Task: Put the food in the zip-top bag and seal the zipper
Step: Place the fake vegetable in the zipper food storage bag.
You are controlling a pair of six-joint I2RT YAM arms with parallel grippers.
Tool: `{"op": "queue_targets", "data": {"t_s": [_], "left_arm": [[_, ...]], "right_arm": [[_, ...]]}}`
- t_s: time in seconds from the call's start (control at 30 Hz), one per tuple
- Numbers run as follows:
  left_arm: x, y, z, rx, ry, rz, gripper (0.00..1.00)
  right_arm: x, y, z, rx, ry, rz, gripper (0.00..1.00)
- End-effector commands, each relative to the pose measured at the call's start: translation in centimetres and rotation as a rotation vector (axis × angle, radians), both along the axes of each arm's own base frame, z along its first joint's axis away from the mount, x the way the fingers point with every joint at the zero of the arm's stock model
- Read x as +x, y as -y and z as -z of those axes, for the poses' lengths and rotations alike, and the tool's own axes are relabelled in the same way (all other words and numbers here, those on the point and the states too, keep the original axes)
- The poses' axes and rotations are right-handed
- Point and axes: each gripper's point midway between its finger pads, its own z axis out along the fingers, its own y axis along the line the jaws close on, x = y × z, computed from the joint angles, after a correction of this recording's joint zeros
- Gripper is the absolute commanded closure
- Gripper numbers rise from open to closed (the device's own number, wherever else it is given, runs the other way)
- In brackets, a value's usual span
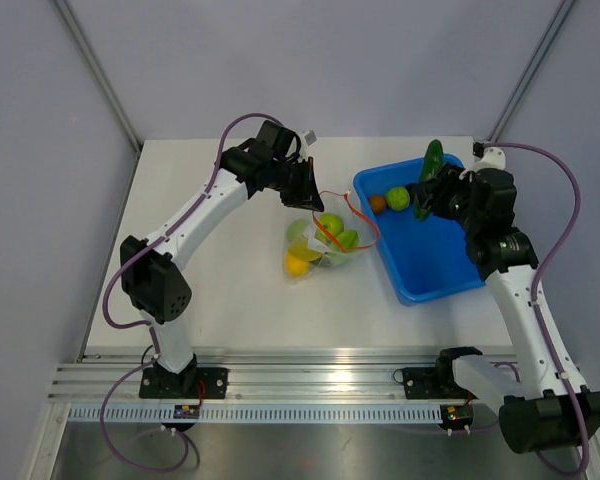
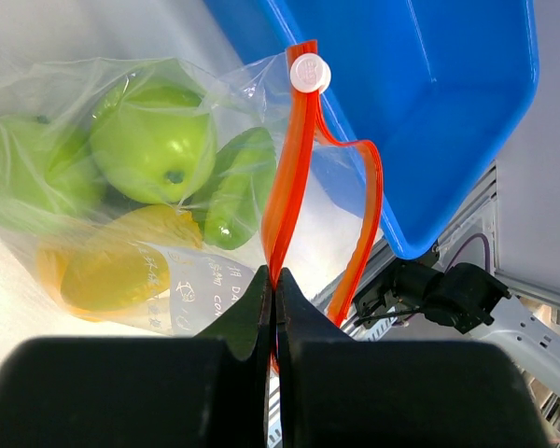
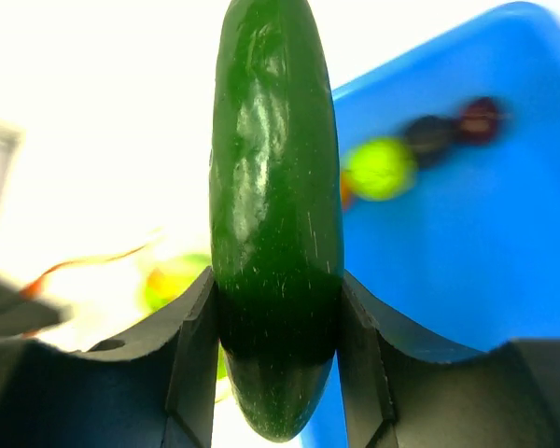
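- At the centre of the top view, on the white table [image 1: 230,290], lies the small crinkly clear plastic zip-top bag [image 1: 325,248], just left of the blue rectangular plastic tray [image 1: 440,265]. It already holds round green fruit and a yellow one.
- The bag's thin red-orange zipper [image 2: 285,196] gapes in a loop towards the tray, with a round white slider [image 2: 309,72] at its upper end in the left wrist view.
- The left end effector [image 2: 273,280] is clenched on one lip of the zipper and holds the mouth up.
- The right end effector [image 3: 275,317] is grasping a glossy dark green elongated vegetable [image 3: 275,177] near its lower end, upright above the tray's upper edge in the top view.
- Lying in the tray's upper left corner are a round lime-green fruit [image 1: 397,198] and a reddish-brown item [image 1: 377,203].
- The bag film looks light, limp and slippery, so it will likely sag or slide if nudged. The stiffer zipper is the sensible place to hold it.
- The vegetable looks firm and smooth, so it may pivot in the grip. Gripping nearer its middle would steady it for the narrow mouth.
- For sealing, the slider is probably the part to pinch, with the far end of the strip held taut.
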Motion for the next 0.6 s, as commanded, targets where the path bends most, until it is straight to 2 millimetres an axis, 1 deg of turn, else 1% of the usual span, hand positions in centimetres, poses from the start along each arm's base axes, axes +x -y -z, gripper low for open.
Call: {"op": "queue_targets", "data": {"t_s": [0.0,0.03,0.07,0.1,0.13,0.17,0.2,0.23,0.27,0.3,0.33,0.37,0.43,0.47,0.53,0.57], "left_arm": [[-0.1,0.1,-3.0,-0.047,0.086,0.018,1.00],[-0.3,0.0,-2.9,-0.045,0.082,0.018,1.00],[-0.4,-0.1,-3.1,-0.047,0.089,0.020,1.00],[-0.5,-0.1,-3.2,-0.048,0.091,0.020,1.00],[-0.5,-0.2,-3.1,-0.045,0.090,0.020,1.00],[-0.6,-0.2,-3.3,-0.048,0.091,0.020,1.00],[-0.7,-0.2,-3.3,-0.050,0.091,0.021,1.00],[-0.7,-0.2,-3.5,-0.054,0.091,0.023,1.00],[-0.8,-0.2,-3.4,-0.057,0.087,0.025,1.00],[-0.8,-0.1,-3.5,-0.059,0.088,0.028,1.00],[-0.9,-0.2,-3.5,-0.060,0.086,0.029,1.00],[-0.9,-0.2,-3.5,-0.058,0.084,0.030,1.00],[-0.9,-0.2,-3.5,-0.056,0.087,0.030,1.00],[-0.9,-0.2,-3.4,-0.055,0.084,0.032,1.00],[-1.0,-0.2,-3.5,-0.056,0.085,0.032,1.00],[-0.9,-0.2,-3.5,-0.056,0.087,0.030,1.00]], "right_arm": [[-1.2,-6.7,-0.6,0.125,0.057,-0.165,0.80],[-1.2,-7.6,-0.9,0.128,0.081,-0.178,0.80],[-1.3,-8.6,-0.5,0.137,0.088,-0.200,0.80],[-1.7,-11.0,-1.7,0.169,0.142,-0.258,0.80],[-1.6,-11.6,-1.6,0.167,0.159,-0.255,0.81],[-1.7,-12.7,-0.7,0.160,0.158,-0.271,0.81],[-1.8,-14.2,-1.5,0.165,0.213,-0.284,0.82],[-1.5,-14.2,-1.2,0.157,0.226,-0.250,0.85],[-1.3,-14.7,0.6,0.141,0.207,-0.244,0.86],[-1.0,-15.1,0.4,0.147,0.233,-0.239,0.86],[-1.1,-15.7,1.1,0.142,0.230,-0.235,0.87],[-0.8,-16.0,2.7,0.127,0.203,-0.229,0.87],[-0.8,-16.5,3.5,0.121,0.215,-0.213,0.87],[-0.7,-16.7,5.1,0.103,0.186,-0.210,0.87],[-0.6,-17.0,6.1,0.103,0.169,-0.211,0.86],[-0.6,-17.3,7.3,0.090,0.145,-0.215,0.87]]}}
